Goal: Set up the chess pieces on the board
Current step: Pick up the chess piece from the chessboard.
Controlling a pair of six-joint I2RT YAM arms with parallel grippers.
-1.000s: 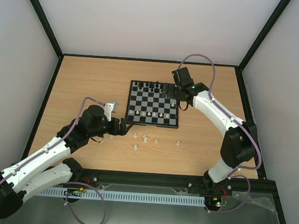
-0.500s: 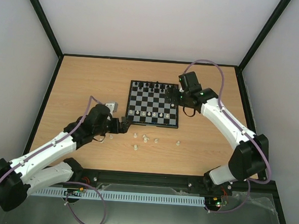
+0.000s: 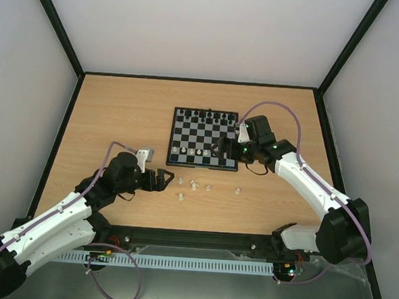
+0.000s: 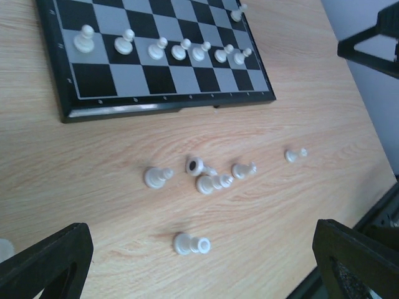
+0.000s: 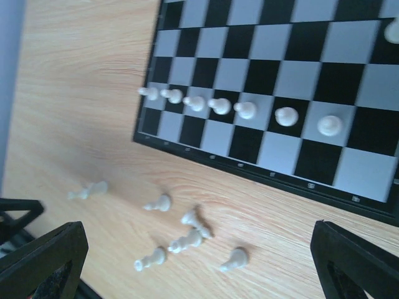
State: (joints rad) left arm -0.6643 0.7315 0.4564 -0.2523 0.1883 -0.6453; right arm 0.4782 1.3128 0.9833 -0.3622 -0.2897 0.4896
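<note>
— How are the loose chess pieces (image 3: 194, 186) expected to handle?

— They are judged light, stiff and smooth. Most stand upright and one lies toppled on the table (image 3: 120, 117), just in front of the board (image 3: 204, 133), so a roll or a flick is to be feared if one is pinched off-centre. The narrow waist above the base is suggested as the hold, with the fingers closed across it.

— And the grippers?

— The left gripper (image 3: 165, 179) is seen with its fingers spread wide and nothing between them, beside the loose pieces. The right gripper (image 3: 221, 148) is likewise spread and empty, over the board's near right part by the row of white pawns (image 3: 199, 151).

— What is changed from a second ago?

— The left gripper has been drawn back from the board's near left corner. The right has been brought nearer from the far end, where the black pieces (image 3: 205, 114) stand. No loose piece is seen to have moved.
</note>
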